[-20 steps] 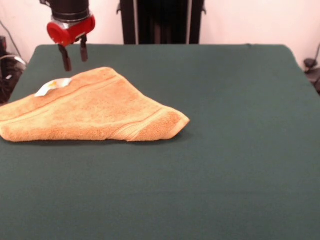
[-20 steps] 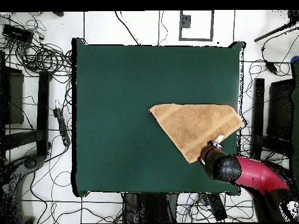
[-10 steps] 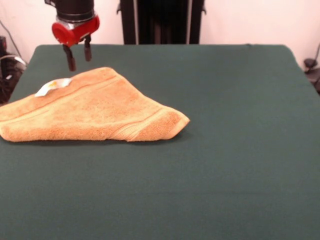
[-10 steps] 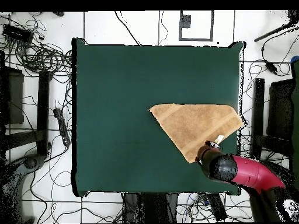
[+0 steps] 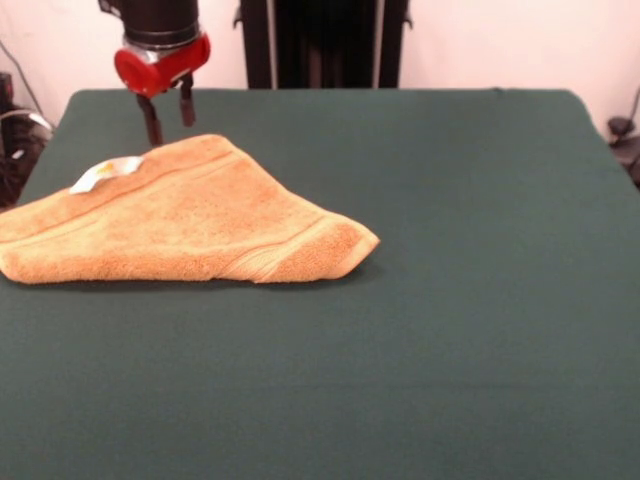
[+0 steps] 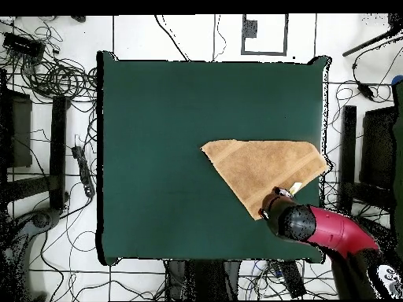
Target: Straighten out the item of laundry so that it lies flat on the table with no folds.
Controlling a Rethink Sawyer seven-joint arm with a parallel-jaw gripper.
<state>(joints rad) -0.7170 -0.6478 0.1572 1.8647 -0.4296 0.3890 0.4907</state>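
The item of laundry (image 5: 180, 218), an orange-tan terry towel, lies folded into a rough triangle at the left of the green table (image 5: 450, 300) in the front view. Its small white tag (image 5: 105, 173) sticks out near the far left edge. From overhead the towel (image 6: 264, 167) is on the right half of the table (image 6: 157, 157). My gripper (image 5: 169, 118) hangs open just above the towel's far corner, fingers apart with nothing between them. In the overhead view the arm's red and black end (image 6: 293, 223) covers the towel's edge beside that corner.
Cables and dark equipment (image 6: 47, 157) crowd the floor on both sides of the table in the overhead view. A black column (image 5: 325, 40) stands behind the table's far edge.
My gripper has shifted to the right in the front view, from beside the tag toward the towel's far corner. The towel has not moved.
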